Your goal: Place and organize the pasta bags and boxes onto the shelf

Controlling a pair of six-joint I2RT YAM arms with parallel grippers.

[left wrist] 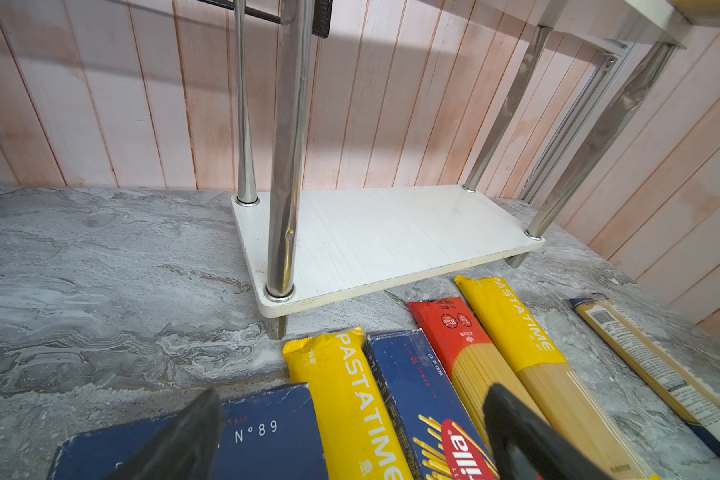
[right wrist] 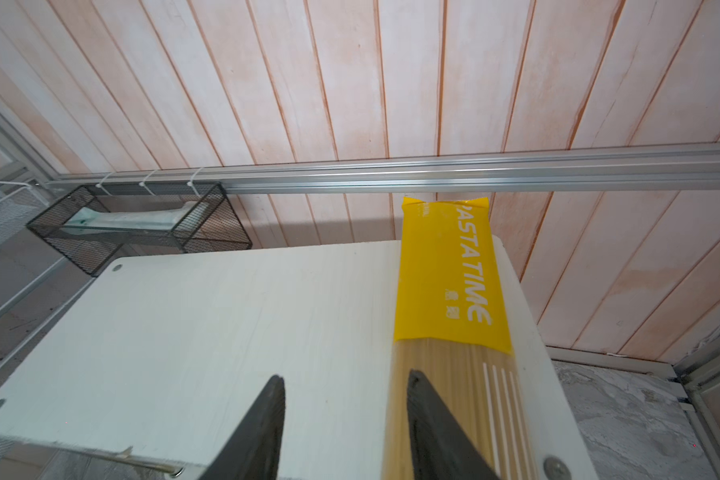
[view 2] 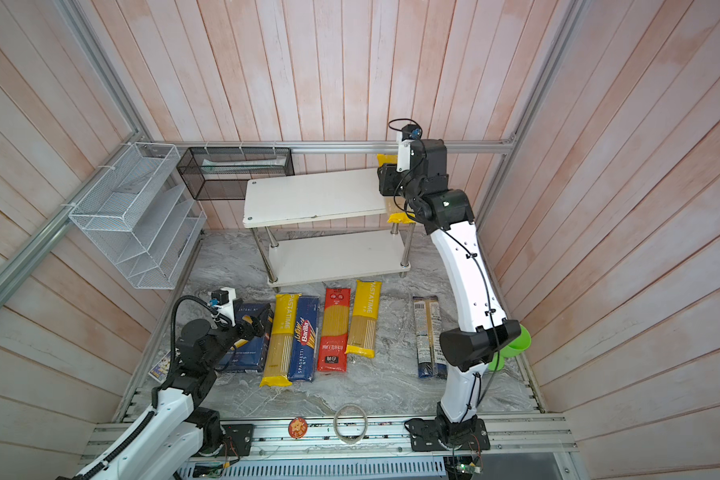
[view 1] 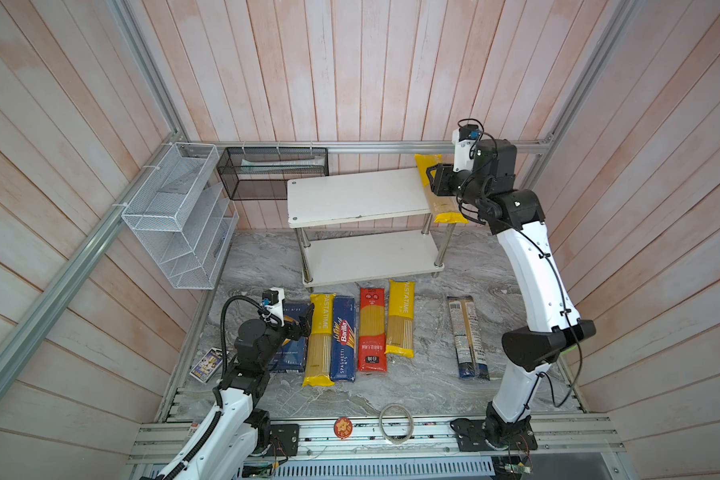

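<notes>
The shelf stands at the back with its lower board bare. A yellow PASTATIME bag lies along the right end of the top board, overhanging front and back. My right gripper hovers just above it, open, with only white board between the fingers. On the table in front lie the wide rigatoni box, a yellow bag, the spaghetti box, a red bag, another yellow bag and a clear bag. My left gripper hangs open above the rigatoni box's far end.
A white wire-mesh rack hangs on the left wall and a black mesh basket on the back rail. A small purple card packet lies by the left arm. A tape ring and a red disc sit on the front rail.
</notes>
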